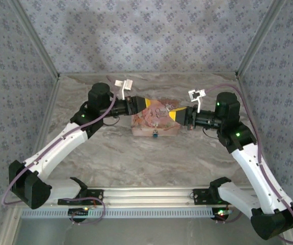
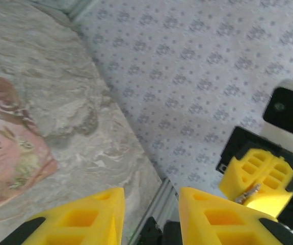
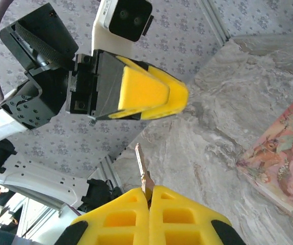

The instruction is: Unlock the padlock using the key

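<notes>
The right gripper (image 3: 149,193), clamped on one end of the thin, stiff, slip-prone key (image 3: 141,171), leaves its blade free; the left gripper (image 2: 151,196), fingers apart and empty, should take the key by that free blade.

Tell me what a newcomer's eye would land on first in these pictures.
The two arms meeting nose to nose above the pink box mid-table draw the eye first. The right claw is shut on the thin key, its blade pointing toward the open left claw. The tiny blue padlock sits by the box's near edge.
</notes>
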`<action>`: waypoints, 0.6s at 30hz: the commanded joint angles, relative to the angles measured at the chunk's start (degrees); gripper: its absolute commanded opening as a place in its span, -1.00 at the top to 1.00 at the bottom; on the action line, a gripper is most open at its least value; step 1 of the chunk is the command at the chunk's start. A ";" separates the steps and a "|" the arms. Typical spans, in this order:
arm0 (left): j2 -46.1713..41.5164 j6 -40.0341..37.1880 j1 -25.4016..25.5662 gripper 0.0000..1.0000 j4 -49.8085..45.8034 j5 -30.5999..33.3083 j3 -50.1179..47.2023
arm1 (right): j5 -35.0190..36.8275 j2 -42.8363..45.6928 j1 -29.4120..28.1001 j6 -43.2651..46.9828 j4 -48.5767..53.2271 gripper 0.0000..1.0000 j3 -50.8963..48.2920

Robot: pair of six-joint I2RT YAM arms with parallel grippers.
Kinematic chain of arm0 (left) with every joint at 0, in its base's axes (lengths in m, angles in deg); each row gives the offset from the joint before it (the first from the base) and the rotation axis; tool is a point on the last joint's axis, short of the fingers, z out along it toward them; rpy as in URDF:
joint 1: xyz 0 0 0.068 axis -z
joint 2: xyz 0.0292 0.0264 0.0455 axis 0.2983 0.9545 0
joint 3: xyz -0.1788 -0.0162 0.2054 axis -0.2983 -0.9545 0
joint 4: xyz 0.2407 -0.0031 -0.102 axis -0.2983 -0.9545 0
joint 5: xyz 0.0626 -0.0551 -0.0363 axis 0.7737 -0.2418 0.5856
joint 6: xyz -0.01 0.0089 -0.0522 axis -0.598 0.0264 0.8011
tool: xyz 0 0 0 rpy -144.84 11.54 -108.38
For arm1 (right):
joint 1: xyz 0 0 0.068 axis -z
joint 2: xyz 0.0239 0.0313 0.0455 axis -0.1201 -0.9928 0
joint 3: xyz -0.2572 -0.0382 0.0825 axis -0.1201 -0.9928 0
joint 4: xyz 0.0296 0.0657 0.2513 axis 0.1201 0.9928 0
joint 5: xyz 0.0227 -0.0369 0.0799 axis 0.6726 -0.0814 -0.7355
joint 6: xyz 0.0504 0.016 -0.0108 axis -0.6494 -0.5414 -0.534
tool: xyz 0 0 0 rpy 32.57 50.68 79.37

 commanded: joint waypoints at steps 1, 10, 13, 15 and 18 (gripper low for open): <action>-0.61 -0.20 3.09 0.34 3.68 -3.03 3.55 | -0.56 1.24 -0.85 0.64 -1.44 0.95 0.61; 1.21 0.43 6.95 0.06 6.55 -2.22 5.36 | 1.06 1.07 -3.08 1.60 -1.19 0.95 0.05; 1.90 0.29 7.52 0.12 6.58 -2.09 6.17 | 1.05 1.20 -3.24 1.17 -1.73 0.95 -0.28; 2.50 0.22 7.95 0.20 6.41 -2.22 6.58 | 1.00 1.42 -3.28 0.81 -2.12 0.96 -0.47; 3.18 0.19 8.48 0.39 6.56 -2.46 7.02 | 0.87 1.68 -3.27 -0.38 -3.63 0.96 -0.96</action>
